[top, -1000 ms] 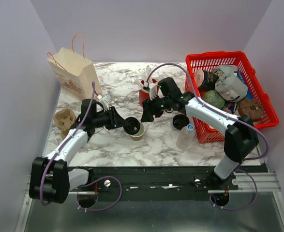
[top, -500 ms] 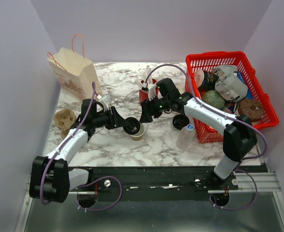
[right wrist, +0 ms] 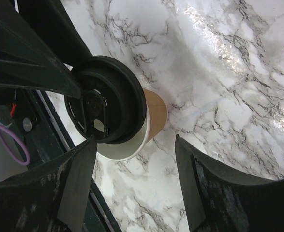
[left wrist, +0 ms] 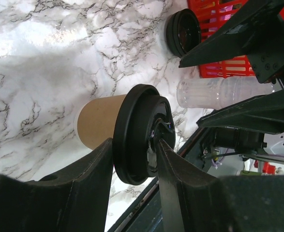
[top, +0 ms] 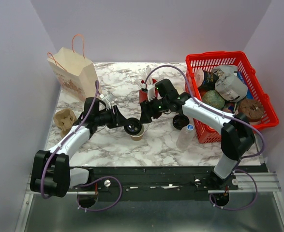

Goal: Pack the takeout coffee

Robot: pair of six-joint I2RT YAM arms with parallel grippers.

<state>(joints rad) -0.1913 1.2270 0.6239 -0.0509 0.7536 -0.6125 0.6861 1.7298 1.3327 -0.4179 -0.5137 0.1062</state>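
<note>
Checking the top view first: the takeout coffee point(top: 134, 130) stands on the marble desk point(top: 161, 145), mid-front between the two arms, tan wall with a black lid on top. The left tool point(top: 127, 126) comes in from the left and sits right at the cup's top. The right tool point(top: 145, 117) hangs just beside the cup on its far-right side, in front of the red cup point(top: 143, 96). A loose black lid point(top: 180, 121) and a clear plastic bottle point(top: 186, 136) lie to the right, next to the red basket point(top: 214, 54), which is full of mixed items. The paper bag point(top: 75, 72) is at the far left and the cardboard cup carrier point(top: 64, 121) is near the left edge, both well apart from the coffee.

Left wrist view: I read the left tool as pinched on the coffee lid point(left wrist: 142, 130). One of its fingers point(left wrist: 96, 169) sits against the lid's edge on the cup-wall side, the other lies across the lid's top. The brown cup wall sticks out past the lid toward the desk. The loose lid, bottle and basket show beyond, with the right arm's black links crossing the upper right corner.

Right wrist view: the right tool is spread wide, its fingers point(right wrist: 79, 188) on either side of the cup and touching nothing. The coffee sits between them, lid facing the camera. A white rim shows under the lid on one side, so the lid looks a bit askew, though I can't be sure. The left tool's dark fingers meet the lid from the upper left.
</note>
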